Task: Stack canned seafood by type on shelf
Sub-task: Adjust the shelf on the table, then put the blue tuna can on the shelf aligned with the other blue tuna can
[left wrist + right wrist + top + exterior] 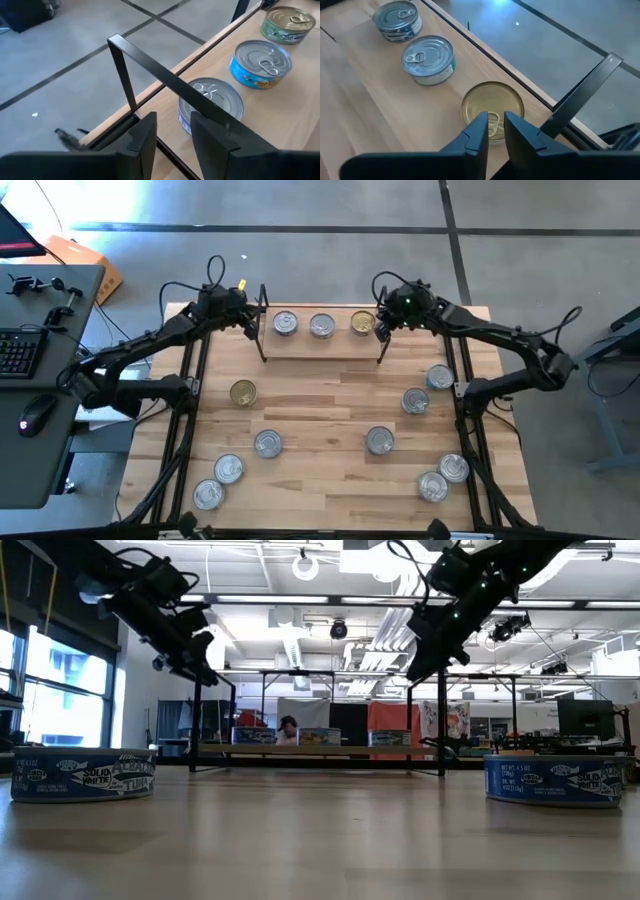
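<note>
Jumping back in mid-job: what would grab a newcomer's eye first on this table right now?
Both arms reach to the far edge, where the shelf carries three tins in a row: two silver-lidded and one gold-topped tin at its right end. The left gripper hovers over the shelf's left wire upright, holding nothing, while the right gripper grips the right upright. Nine more tins lie scattered over the table, silver-lidded except a gold one at left.

Both arms reach forward, jaws narrowly parted, the right one gripping the shelf's wire upright.
</note>
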### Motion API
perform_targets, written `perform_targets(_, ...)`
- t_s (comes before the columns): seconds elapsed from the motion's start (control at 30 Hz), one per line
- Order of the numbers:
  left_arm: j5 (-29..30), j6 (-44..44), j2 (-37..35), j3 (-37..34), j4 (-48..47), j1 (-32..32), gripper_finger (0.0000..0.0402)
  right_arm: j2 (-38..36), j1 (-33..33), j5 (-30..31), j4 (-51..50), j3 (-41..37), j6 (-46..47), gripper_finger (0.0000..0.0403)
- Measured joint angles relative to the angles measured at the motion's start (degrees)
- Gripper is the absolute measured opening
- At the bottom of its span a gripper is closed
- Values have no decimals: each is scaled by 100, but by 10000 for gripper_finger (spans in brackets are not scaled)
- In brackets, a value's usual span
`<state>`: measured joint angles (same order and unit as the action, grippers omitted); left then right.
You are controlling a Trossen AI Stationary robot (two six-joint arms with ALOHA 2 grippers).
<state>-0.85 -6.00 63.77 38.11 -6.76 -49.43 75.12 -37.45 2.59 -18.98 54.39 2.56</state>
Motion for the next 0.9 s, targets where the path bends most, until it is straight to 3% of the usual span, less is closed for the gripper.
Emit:
perform_targets(0.43, 15, -7, 116, -2, 346, 44, 110, -168, 38, 88, 17, 30, -223, 46)
perform_targets(0.67, -3, -34, -661, -2, 296, 70, 109, -415, 667, 9, 1526, -124, -112, 46)
perform_targets(0.8, 37, -682, -1478, 0, -180, 864, 94, -611, 1660, -136, 2618, -499, -251, 46)
perform_targets(0.9, 622, -874, -1953, -2, -388, 1984, 69, -615, 2633, -308, 3285, -864, -468, 46)
